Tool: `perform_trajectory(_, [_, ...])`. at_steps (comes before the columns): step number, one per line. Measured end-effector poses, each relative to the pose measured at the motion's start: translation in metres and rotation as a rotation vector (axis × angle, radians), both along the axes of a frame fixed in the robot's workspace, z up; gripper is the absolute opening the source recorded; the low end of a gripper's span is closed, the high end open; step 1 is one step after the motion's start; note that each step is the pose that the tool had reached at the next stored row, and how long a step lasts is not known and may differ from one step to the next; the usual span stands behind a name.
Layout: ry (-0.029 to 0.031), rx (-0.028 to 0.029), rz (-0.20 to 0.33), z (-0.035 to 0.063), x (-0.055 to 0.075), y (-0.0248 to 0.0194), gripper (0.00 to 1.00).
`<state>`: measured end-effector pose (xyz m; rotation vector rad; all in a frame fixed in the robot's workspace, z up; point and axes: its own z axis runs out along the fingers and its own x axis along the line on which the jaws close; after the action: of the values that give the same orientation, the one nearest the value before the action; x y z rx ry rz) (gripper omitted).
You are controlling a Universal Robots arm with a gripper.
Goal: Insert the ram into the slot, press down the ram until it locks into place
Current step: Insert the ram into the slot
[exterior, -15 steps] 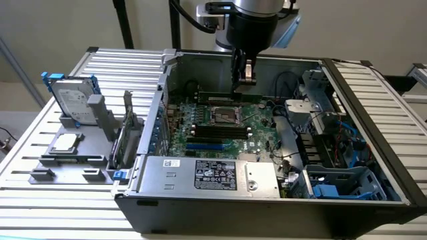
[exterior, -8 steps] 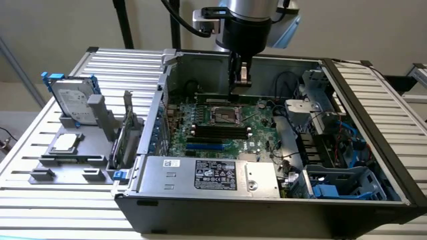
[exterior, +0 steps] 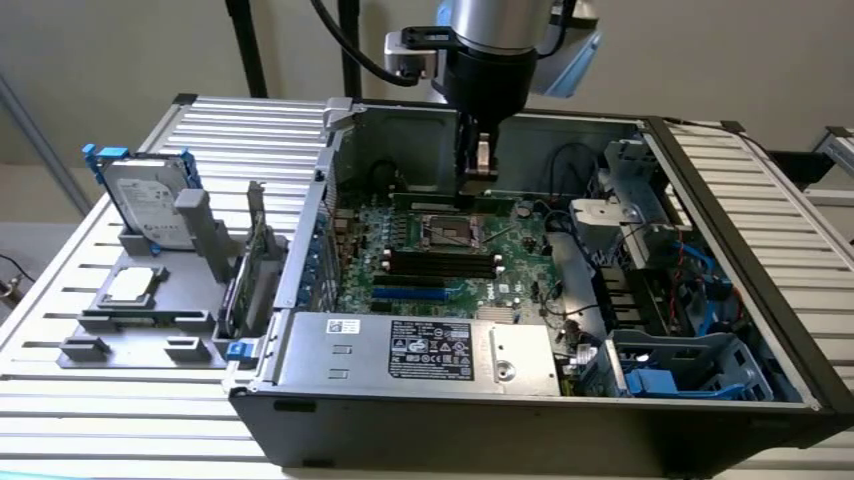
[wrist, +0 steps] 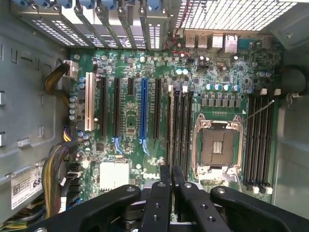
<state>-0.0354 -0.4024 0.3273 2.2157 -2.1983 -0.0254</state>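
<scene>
The ram is a thin dark-green stick held level above the motherboard inside the open case. My gripper comes straight down onto its top edge, just behind the CPU socket as the exterior view shows it. In the wrist view my gripper has its black fingers pressed together. The ram runs on from them as a pale edge-on line. That line lies along the group of black slots between the CPU socket and the long blue slot. The ram does not touch a slot.
A second group of black slots lies on the socket's other side. The case walls, a labelled metal box at the front and a drive cage hem in the board. A hard drive stands on a grey fixture at the exterior view's left.
</scene>
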Motion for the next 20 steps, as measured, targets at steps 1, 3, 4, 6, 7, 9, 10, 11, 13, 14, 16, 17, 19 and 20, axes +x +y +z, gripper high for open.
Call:
perform_trajectory(1, [-0.0001, -0.0015, -0.001, -0.0015, 0.0, 0.0002, 0.13])
perform_trajectory(3, [-0.0004, -0.0045, -0.003, -0.0046, 0.0, 0.0004, 0.13])
perform_trajectory(4, [-0.0006, -0.006, -0.004, -0.0063, 0.0, 0.0005, 0.13])
perform_trajectory(6, [-0.0013, -0.0091, -0.006, -0.0099, 0.0, 0.0005, 0.13])
perform_trajectory(7, [-0.0017, -0.0107, -0.007, -0.0115, 0.0, 0.0005, 0.13])
perform_trajectory(9, [-0.0023, -0.0138, -0.008, -0.0153, 0.0, 0.0004, 0.13])
perform_trajectory(10, [-0.0026, -0.0151, -0.009, -0.0171, -0.001, 0.0005, 0.13])
perform_trajectory(11, [-0.003, -0.0165, -0.009, -0.0189, -0.001, 0.0005, 0.13])
perform_trajectory(13, [-0.0038, -0.0194, -0.01, -0.0225, -0.002, 0.0005, 0.13])
perform_trajectory(14, [-0.0042, -0.0205, -0.01, -0.0243, -0.002, 0.0005, 0.13])
perform_trajectory(16, [-0.0054, -0.0221, -0.012, -0.028, -0.003, 0.0005, 0.13])
perform_trajectory(17, [-0.0056, -0.0229, -0.013, -0.0298, -0.004, 0.0005, 0.13])
perform_trajectory(19, [-0.0057, -0.024, -0.016, -0.0335, -0.004, 0.0007, 0.13])
perform_trajectory(20, [-0.0057, -0.0244, -0.017, -0.0353, -0.004, 0.0008, 0.13])
